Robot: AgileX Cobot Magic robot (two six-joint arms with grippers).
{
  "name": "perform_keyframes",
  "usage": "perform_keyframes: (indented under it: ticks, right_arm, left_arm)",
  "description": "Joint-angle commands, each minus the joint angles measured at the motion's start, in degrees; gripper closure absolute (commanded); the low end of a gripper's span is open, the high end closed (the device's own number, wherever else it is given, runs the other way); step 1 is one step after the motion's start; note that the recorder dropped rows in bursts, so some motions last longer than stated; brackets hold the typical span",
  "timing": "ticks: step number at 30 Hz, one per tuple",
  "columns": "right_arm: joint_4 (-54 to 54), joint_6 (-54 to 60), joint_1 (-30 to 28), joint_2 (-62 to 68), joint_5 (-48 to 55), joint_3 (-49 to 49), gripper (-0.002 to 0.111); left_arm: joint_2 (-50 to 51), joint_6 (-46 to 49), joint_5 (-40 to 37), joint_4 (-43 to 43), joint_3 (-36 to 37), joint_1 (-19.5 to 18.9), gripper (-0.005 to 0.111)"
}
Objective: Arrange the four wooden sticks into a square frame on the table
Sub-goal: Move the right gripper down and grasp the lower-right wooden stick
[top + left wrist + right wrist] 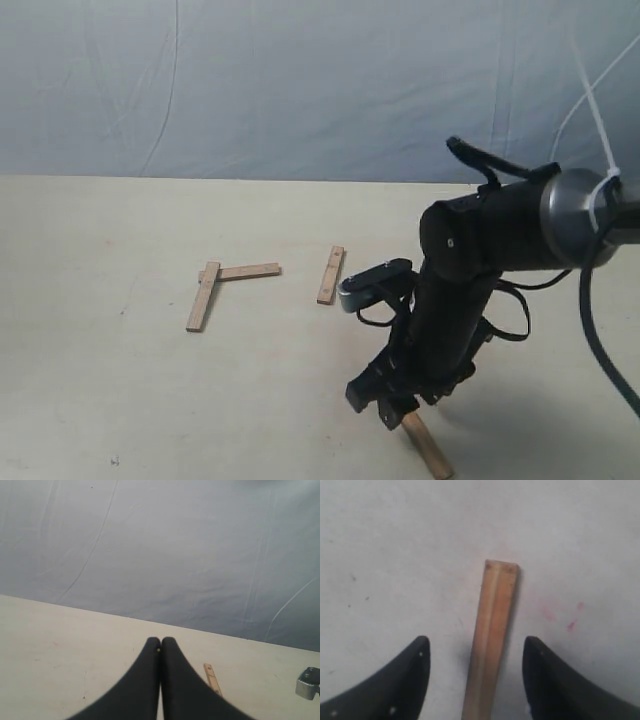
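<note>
Three wooden sticks lie mid-table: one and another meet at a corner like an L, and a third lies apart to their right. The fourth stick rests near the front edge, right under my right gripper. In the right wrist view this gripper is open, one finger on each side of that stick, touching neither side. My left gripper is shut and empty, well above the table, with one stick beyond it; the exterior view does not show it.
A grey-blue cloth backdrop hangs behind the table. The right arm's bulky black body and cables stand over the front right. A grey metal part shows at the edge of the left wrist view.
</note>
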State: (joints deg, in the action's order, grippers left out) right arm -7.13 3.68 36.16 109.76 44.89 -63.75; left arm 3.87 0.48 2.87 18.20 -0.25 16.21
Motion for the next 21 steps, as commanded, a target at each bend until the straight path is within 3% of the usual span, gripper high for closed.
perform_keyframes:
  ticks: [1,7,14,17,21]
  right_arm:
    - [1.43,-2.34,0.65,0.15,-6.78,3.71,0.055]
    - [0.71,-3.68,0.65,0.50,-10.79,7.03,0.056]
    - [0.50,-5.29,1.65,1.96,-12.53,8.28,0.090]
    - [0.16,-6.70,1.78,1.69,-12.33,6.74,0.109]
    - [0.63,-11.57,1.78,1.45,-9.41,1.30,0.109]
  left_arm:
    - [-0.24,0.14,-0.33,-0.13,0.25,-0.01,0.107]
    - [-0.24,0.14,-0.33,-0.13,0.25,-0.01,0.107]
    - [-0.24,0.14,-0.33,-0.13,0.25,-0.01,0.107]
    - [-0.24,0.14,-0.33,-0.13,0.25,-0.01,0.107]
    - [-0.24,0.14,-0.33,-0.13,0.25,-0.01,0.107]
